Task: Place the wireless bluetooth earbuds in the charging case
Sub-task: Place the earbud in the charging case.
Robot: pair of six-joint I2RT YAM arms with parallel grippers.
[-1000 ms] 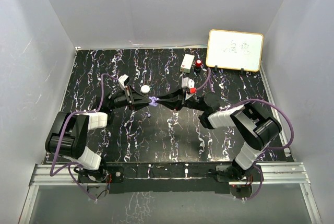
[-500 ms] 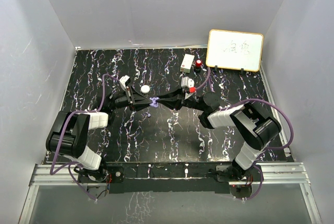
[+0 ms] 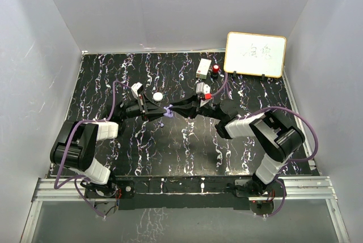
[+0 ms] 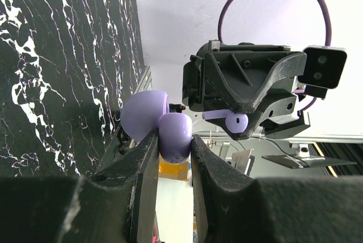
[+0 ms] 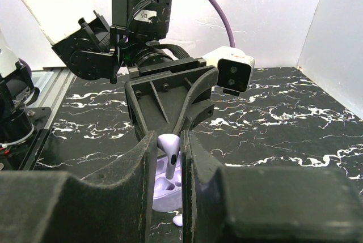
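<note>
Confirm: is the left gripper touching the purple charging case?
Touching. Left wrist view shows the purple charging case pinched between both fingers of the left gripper, no gap either side.

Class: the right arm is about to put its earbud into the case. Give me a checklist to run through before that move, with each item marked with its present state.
1. Left gripper clamped on the small purple plastic charging case: ok.
2. Case open: ok.
3. Right gripper holding the purple stemmed earbud: ok.
4. Earbud lined up with a socket of the case: cannot tell.
5. Earbud seated in the case: not ok; the left wrist view shows a gap.
6. Other small purple piece on the black marbled table collected: not ok.
</note>
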